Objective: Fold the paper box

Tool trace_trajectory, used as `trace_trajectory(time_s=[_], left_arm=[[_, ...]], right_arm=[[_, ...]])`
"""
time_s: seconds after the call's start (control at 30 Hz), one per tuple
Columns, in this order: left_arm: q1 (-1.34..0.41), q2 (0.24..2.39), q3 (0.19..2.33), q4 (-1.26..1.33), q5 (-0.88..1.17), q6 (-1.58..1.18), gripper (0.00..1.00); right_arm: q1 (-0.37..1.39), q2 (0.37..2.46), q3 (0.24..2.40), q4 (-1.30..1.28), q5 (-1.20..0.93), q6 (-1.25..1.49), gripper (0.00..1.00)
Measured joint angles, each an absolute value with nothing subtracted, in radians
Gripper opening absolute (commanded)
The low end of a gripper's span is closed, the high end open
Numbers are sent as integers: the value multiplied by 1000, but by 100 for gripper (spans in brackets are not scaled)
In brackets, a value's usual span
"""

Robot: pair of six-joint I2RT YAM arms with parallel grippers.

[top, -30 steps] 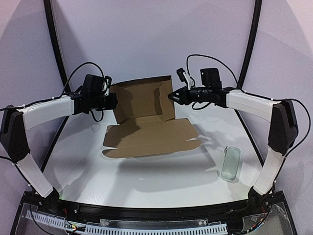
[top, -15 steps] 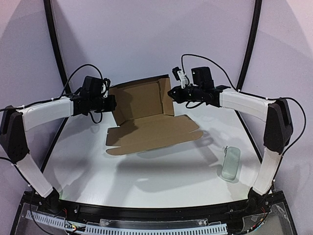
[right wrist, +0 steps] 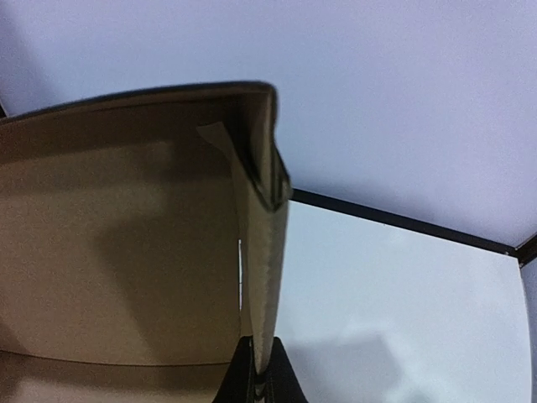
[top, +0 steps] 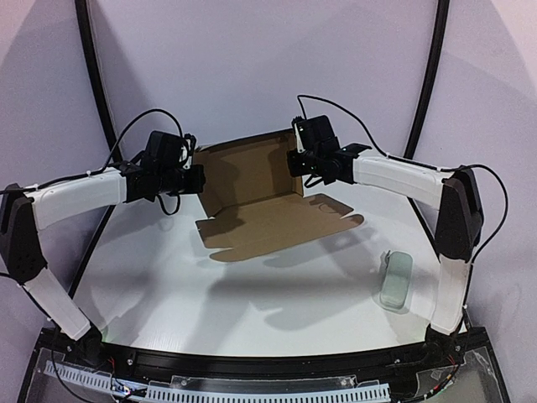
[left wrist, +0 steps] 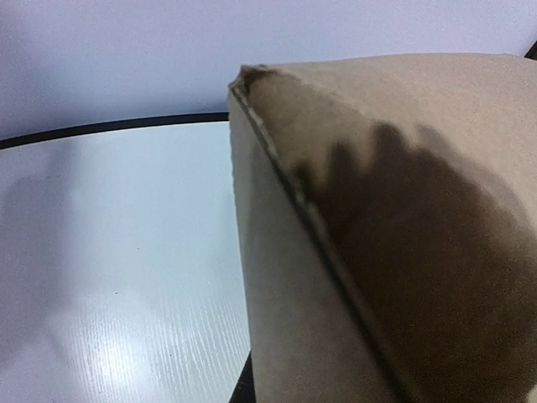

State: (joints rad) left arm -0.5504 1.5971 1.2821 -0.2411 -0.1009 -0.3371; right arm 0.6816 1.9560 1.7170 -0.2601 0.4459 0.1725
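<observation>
The paper box (top: 252,180) is brown cardboard, half folded, with its back panel and side walls upright and a long front flap (top: 277,225) jutting toward me. It hangs above the table between the two arms. My left gripper (top: 196,179) is at its left wall. In the left wrist view the cardboard (left wrist: 377,252) fills the right of the frame and hides the jaws, with only a sliver of one finger (left wrist: 243,388) showing. My right gripper (top: 294,162) is shut on the right wall. In the right wrist view the box (right wrist: 117,252) is on the left and that gripper (right wrist: 260,382) pinches the wall's edge.
A small pale grey-green case (top: 396,280) lies on the white table (top: 252,302) at the right front. Black arched rails (top: 94,84) stand at the back left and back right (top: 430,75). The box's shadow falls on the table under it.
Both arms have carried the box to the right and a little higher. The right wrist has swung in closer over the right wall. The front flap now juts further right.
</observation>
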Motion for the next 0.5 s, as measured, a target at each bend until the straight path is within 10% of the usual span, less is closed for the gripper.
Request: trace_trajectory(time_s=[0.5], left_arm=[[-574, 1523, 1279, -269, -109, -298, 1]], right_arm=[[696, 1980, 1767, -254, 519, 166, 5]])
